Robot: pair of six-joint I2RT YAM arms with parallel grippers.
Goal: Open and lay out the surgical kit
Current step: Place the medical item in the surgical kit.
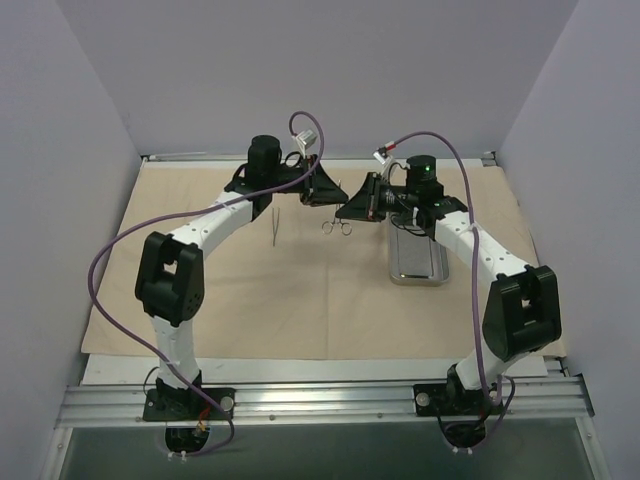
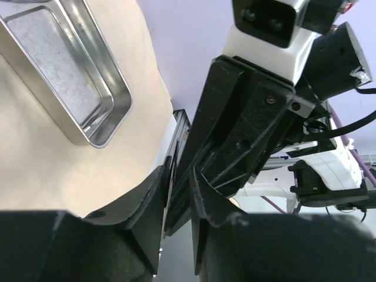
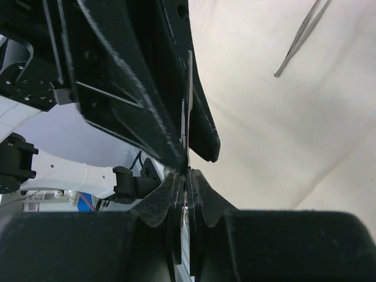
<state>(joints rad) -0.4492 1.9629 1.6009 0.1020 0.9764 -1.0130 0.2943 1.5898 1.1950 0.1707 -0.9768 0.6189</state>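
Meeting in mid-air over the large beige cloth wrap, spread flat as a laying-out field. Right claw clamped on the small thin scissor-like metal instrument; left claw slightly apart around the same piece, seemingly to hand it across. Other thin metal instrument flat on the cloth nearby; shiny rectangular steel tray with rounded corners off to the right, out of the way.

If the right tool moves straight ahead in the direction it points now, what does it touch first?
The left tool, almost at once: it stands tip to tip with the right tool above the beige cloth, a thin metal instrument between them.
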